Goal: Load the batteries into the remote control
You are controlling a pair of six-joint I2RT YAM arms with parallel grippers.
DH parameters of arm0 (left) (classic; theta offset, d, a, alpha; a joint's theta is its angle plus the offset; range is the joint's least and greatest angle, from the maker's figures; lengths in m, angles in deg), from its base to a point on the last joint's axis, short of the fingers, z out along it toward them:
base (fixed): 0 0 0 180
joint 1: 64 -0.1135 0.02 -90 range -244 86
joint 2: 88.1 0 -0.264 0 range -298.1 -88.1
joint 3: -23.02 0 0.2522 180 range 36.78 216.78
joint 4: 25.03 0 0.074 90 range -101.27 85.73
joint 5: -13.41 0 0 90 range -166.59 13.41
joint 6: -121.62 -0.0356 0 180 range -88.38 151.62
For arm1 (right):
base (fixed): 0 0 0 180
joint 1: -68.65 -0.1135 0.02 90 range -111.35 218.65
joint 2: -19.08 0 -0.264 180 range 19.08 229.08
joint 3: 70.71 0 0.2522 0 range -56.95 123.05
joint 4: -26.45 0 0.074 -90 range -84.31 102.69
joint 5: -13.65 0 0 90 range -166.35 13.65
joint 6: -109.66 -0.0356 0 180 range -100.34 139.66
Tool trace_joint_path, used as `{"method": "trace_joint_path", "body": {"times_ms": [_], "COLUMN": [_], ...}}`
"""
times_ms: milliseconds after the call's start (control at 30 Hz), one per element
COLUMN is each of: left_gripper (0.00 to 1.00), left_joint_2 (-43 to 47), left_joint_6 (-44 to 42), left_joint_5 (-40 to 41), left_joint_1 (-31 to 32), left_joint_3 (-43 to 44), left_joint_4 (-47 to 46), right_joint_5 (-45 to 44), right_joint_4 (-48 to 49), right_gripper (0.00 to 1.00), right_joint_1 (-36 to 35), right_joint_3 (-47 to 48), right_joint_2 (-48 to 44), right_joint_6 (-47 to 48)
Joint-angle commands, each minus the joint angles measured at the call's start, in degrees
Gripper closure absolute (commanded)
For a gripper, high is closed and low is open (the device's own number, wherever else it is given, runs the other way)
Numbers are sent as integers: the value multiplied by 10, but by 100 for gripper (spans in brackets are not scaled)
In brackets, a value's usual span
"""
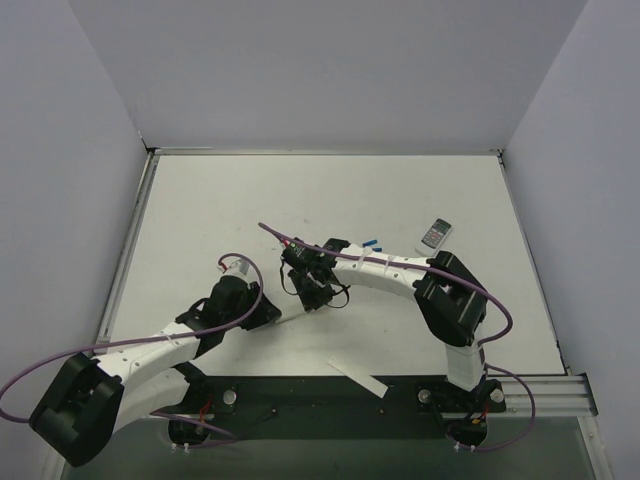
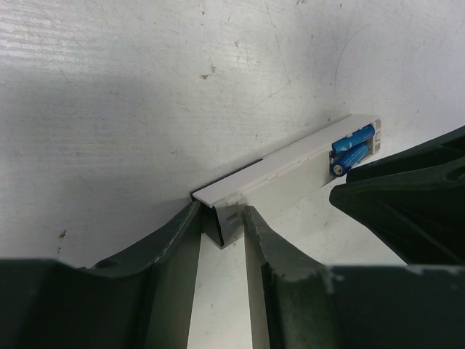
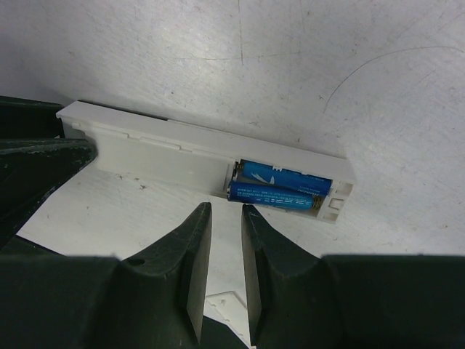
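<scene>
The remote control (image 3: 182, 149) lies on the desk (image 1: 250, 200) near its middle, and I can see its open back from the right wrist camera. Two blue batteries (image 3: 283, 185) sit side by side in the compartment at one end of it, lengthwise along the bar. The cover is off that compartment.

My left claw (image 2: 221, 218) is closed on the opposite end of the remote, the end away from the batteries. One finger presses each side of the white bar. My right claw (image 3: 227, 211) sits just beside the battery compartment with its tips pointing at the nearer battery. Its fingers stand a narrow slit apart with nothing between them, and I cannot tell whether the tips touch the remote.

From overhead, the two wrists meet over the middle of the desk and hide most of the remote. Two spare blue batteries lie loose on the desk beyond the right arm. Near them, further right, is a wider remote with a button pad (image 1: 435, 233). A flat white strip (image 1: 357, 375) lies at the near edge of the desk, between the two arm bases.
</scene>
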Motion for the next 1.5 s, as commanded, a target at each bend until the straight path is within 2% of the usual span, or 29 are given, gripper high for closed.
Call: {"method": "trace_joint_path", "body": {"times_ms": [0,467,900,1233,1467], "left_gripper": [62,62,63,63,63], "left_joint_2": [-15,-16,-19,-20,-20], "left_joint_6": [-11,-11,-10,-9,-7], "left_joint_5": [21,40,42,46,49], "left_joint_1": [7,17,19,19,19], "left_joint_3": [4,11,15,16,16], "left_joint_4": [30,40,45,49,52], "right_joint_5": [-18,-42,-52,-52,-93], "right_joint_4": [-22,-26,-27,-27,-27], "right_gripper": [80,81,91,94,97], "right_joint_1": [-1,5,6,11,16], "right_joint_3": [26,35,5,-20,-36], "right_joint_2": [-43,-26,4,8,12], "right_joint_6": [2,6,9,15,28]}}
